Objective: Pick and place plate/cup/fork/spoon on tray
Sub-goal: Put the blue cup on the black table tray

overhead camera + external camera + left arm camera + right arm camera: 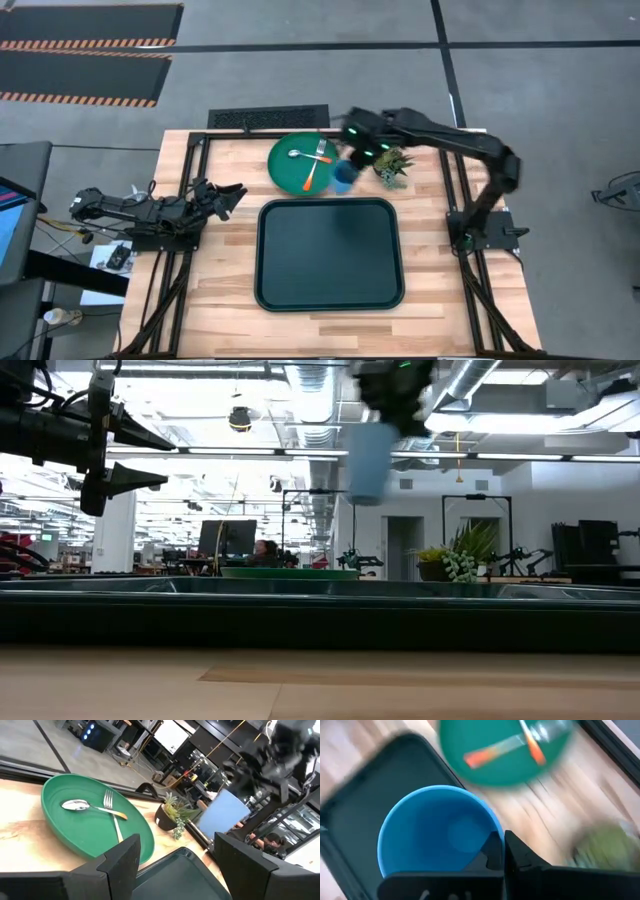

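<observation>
The light-blue cup (344, 178) is in the air over the gap between the green plate (303, 163) and the dark tray (330, 253), with my right gripper (502, 845) shut on it. In the low view the cup (370, 460) is well above the tray rim (320, 605). The fork (322, 150) and the spoon (300, 153), both with orange handles, lie inside the plate. My left gripper (232, 193) is open and empty at the table's left side, pointing toward the plate. My right gripper holds the cup by its wall at the rim (495, 831), one finger (489, 851) inside the cup and one (522, 857) outside. The fingers come from above, pointing down. The cup hangs about upright, mouth up, lifted clear of the table and the tray.
A small potted plant (392, 165) stands on the table just right of the cup and plate. The tray lies flat in the middle of the wooden table, its inside bare. Black frame rails run along the table's left and right sides.
</observation>
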`<move>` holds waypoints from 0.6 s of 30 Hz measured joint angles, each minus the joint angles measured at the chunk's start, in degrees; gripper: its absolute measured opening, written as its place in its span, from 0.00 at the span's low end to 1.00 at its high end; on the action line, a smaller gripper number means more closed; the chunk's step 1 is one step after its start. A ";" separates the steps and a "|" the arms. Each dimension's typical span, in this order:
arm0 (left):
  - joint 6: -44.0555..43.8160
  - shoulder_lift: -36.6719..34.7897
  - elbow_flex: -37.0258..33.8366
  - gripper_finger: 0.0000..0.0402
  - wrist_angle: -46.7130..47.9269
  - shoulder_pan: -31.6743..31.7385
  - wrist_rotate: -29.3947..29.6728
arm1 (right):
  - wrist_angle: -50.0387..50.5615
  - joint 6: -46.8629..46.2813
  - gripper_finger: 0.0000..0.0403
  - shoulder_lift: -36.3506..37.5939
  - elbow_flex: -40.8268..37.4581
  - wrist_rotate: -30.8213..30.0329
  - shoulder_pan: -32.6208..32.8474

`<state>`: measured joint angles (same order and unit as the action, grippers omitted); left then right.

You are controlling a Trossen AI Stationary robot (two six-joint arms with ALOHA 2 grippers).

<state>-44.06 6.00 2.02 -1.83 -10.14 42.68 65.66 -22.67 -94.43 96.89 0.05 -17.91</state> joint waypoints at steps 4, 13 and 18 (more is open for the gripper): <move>0.01 -0.02 0.00 0.60 0.02 0.00 0.00 | -0.25 -9.24 0.01 12.82 -13.70 -3.39 4.35; -0.11 -0.02 0.00 0.60 0.07 0.01 0.00 | -13.43 -26.96 0.03 29.48 -40.66 -7.79 11.69; -0.21 0.00 0.00 0.60 0.07 0.00 0.54 | -14.08 -26.40 0.02 27.72 -43.07 -7.90 9.35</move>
<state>-44.27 6.00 2.02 -1.76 -10.15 43.22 51.57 -49.07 -66.71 53.82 -7.86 -8.56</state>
